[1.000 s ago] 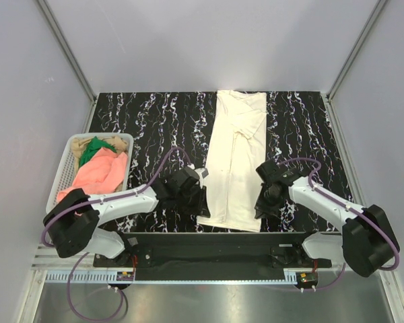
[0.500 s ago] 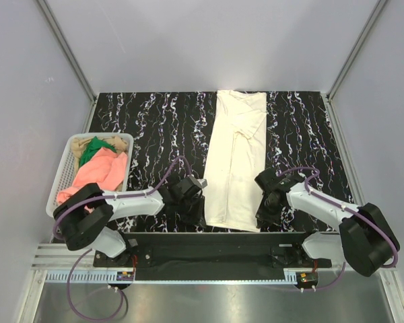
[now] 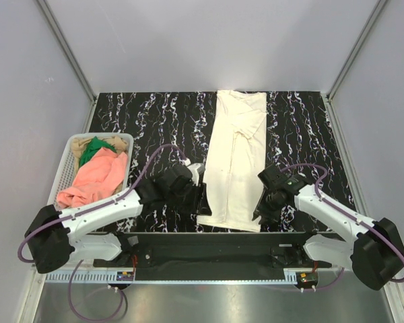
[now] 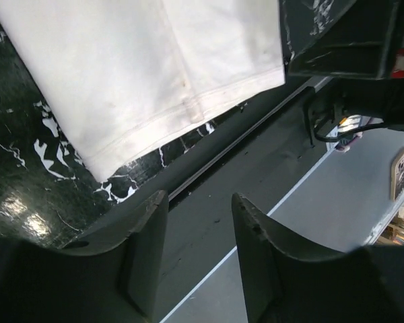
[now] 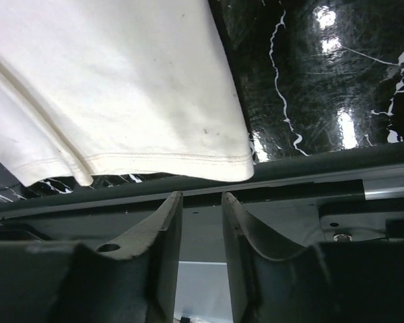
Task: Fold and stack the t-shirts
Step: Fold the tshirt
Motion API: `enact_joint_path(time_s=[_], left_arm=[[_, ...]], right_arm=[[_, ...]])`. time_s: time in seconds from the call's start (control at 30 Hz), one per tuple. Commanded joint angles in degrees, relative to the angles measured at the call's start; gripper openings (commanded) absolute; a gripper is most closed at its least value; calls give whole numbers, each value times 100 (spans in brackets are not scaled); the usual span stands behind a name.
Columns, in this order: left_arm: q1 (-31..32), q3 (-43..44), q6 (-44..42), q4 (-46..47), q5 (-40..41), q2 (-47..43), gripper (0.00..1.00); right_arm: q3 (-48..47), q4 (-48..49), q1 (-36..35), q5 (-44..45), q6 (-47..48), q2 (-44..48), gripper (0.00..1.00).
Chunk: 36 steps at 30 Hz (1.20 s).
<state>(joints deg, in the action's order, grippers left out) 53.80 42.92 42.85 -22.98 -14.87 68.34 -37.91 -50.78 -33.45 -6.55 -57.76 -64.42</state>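
Note:
A cream-white t-shirt [image 3: 237, 161], folded lengthwise into a long strip, lies on the black marbled table [image 3: 155, 121] from the far edge to the near edge. Its hem shows in the left wrist view [image 4: 155, 74] and the right wrist view [image 5: 121, 101]. My left gripper [image 3: 200, 198] is open and empty beside the hem's left corner [image 4: 104, 171]. My right gripper [image 3: 260, 214] is open and empty beside the hem's right corner [image 5: 242, 168]. Salmon-pink [image 3: 94, 178], green [image 3: 93, 149] and tan [image 3: 116, 143] t-shirts lie bunched in the basket.
A white mesh basket [image 3: 67, 161] stands at the table's left edge. A black rail [image 3: 209, 245] runs along the near edge under both grippers, and the hem reaches almost to it. Grey walls enclose the table on three sides.
The left arm has swung, its elbow now lower left, and its gripper has shifted a little toward the hem's left corner. The right gripper has barely moved. The shirt has not moved.

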Motion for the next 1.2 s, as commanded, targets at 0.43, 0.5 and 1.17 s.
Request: enact_joint_path(time_s=[0.43, 0.5, 1.17], left_arm=[[-414, -477, -66, 531, 178, 707, 48], [-423, -547, -58, 575, 213, 751, 49], [-423, -811, 65, 1015, 266, 1068, 36]], right_arm=[[425, 25, -65, 145, -526, -18, 38], [407, 42, -47, 215, -570, -61, 40], [477, 209, -56, 435, -534, -256, 35]])
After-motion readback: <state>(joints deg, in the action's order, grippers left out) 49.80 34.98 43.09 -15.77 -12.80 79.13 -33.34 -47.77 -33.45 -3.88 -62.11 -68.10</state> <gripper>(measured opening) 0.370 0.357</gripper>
